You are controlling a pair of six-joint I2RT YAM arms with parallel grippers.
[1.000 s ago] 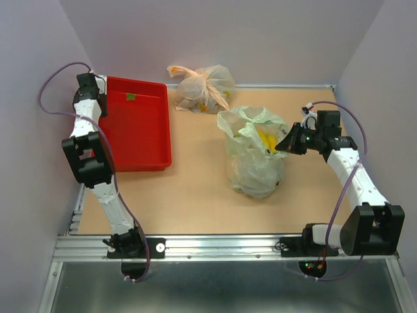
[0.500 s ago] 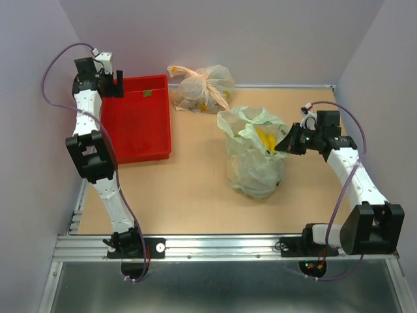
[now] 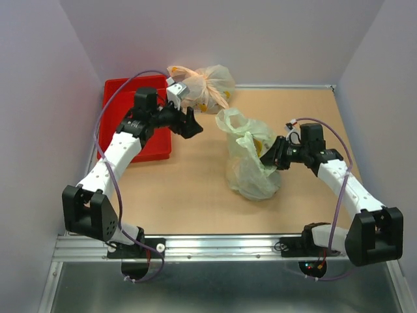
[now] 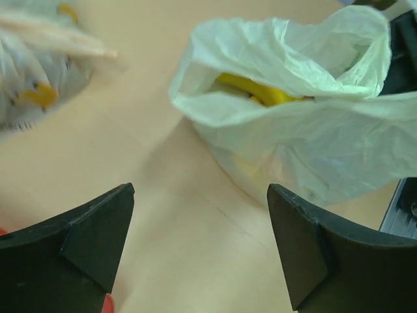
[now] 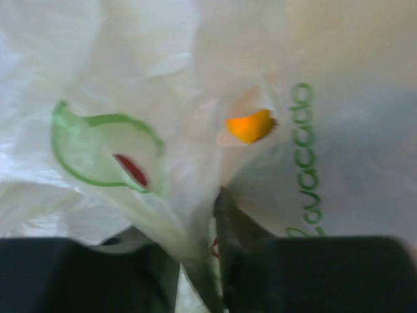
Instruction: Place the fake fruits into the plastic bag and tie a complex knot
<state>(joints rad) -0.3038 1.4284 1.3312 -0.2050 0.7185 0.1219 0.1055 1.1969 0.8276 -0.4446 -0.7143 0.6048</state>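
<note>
the thin, crinkly, translucent pale-green plastic bag [image 3: 249, 163] stood on the tan wooden table [image 3: 189, 195], right of centre, its mouth open and slumped. a yellow plastic banana [image 4: 260, 92] lay inside it, near the top; the other fruits could not be made out through the film.

the left gripper [image 3: 189, 123] hung above the table between the shallow red plastic tray [image 3: 158, 145] and the bag, pointing at the bag and apart from it. its black fingers [image 4: 98, 238] were spread wide with nothing between them.

the right gripper [image 3: 270, 158] was pressed against the bag's right side. in the right wrist view its jaws stood close together with a fold of the pale film running down between them; whether they were pinching that fold or only flanking it could not be told. green lettering, a green outlined loop and a small orange patch [image 5: 250, 125] showed on the plastic just ahead of the fingers.

a knotted orange-peach translucent bag [image 3: 203, 85] lay at the far edge of the table, behind the left gripper and well apart from the green one.
</note>
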